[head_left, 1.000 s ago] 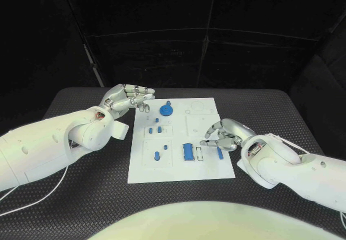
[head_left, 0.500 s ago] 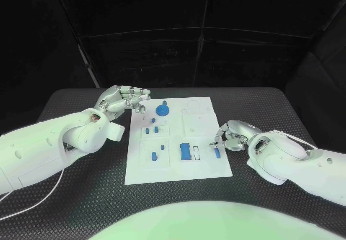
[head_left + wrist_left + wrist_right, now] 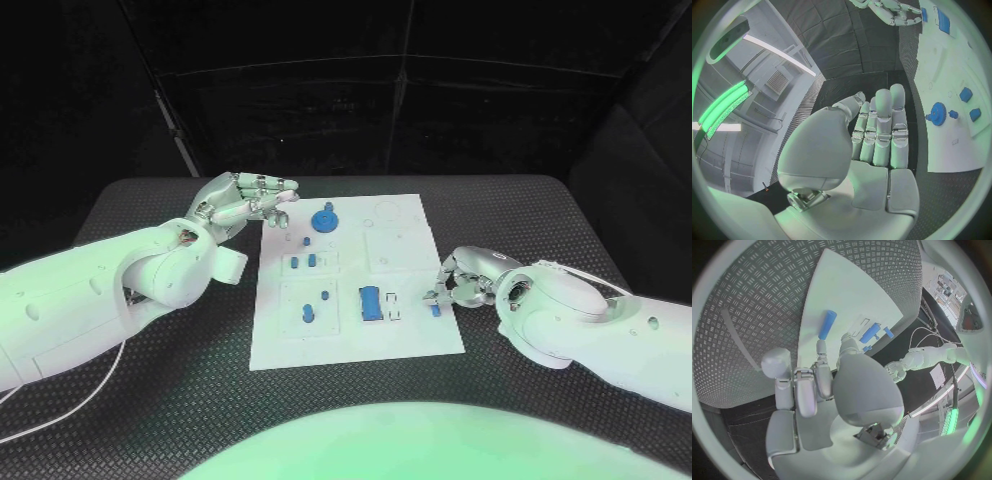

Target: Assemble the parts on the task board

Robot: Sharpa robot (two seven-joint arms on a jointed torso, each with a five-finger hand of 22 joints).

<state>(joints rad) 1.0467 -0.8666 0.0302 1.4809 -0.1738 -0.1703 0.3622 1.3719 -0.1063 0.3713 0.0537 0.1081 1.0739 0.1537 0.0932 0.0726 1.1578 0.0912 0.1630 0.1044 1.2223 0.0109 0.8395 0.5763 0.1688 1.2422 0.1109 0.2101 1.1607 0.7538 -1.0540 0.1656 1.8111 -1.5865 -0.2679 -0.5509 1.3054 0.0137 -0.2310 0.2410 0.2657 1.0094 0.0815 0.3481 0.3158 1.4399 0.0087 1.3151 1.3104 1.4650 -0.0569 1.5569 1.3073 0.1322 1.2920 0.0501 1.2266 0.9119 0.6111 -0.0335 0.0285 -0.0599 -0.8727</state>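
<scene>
The small blue peg (image 3: 434, 309) on the task board (image 3: 411, 340) is judged light, rigid and slippery, best pinched at its sides; the right hand (image 3: 464, 279) is curled beside it, whether gripping cannot be told; the left hand (image 3: 242, 203) is held curled, empty.

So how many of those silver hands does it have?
2. The left hand is by the task board's far left corner; the right hand at its right edge, near a blue part.

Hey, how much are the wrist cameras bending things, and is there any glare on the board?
Left wrist view: fisheye circle, the task board edge curves strongly. Right wrist view: the board's straight edges bow around the right hand. Head view: little distortion; the board reads evenly bright with no clear hot spot, black table dark around it.
</scene>
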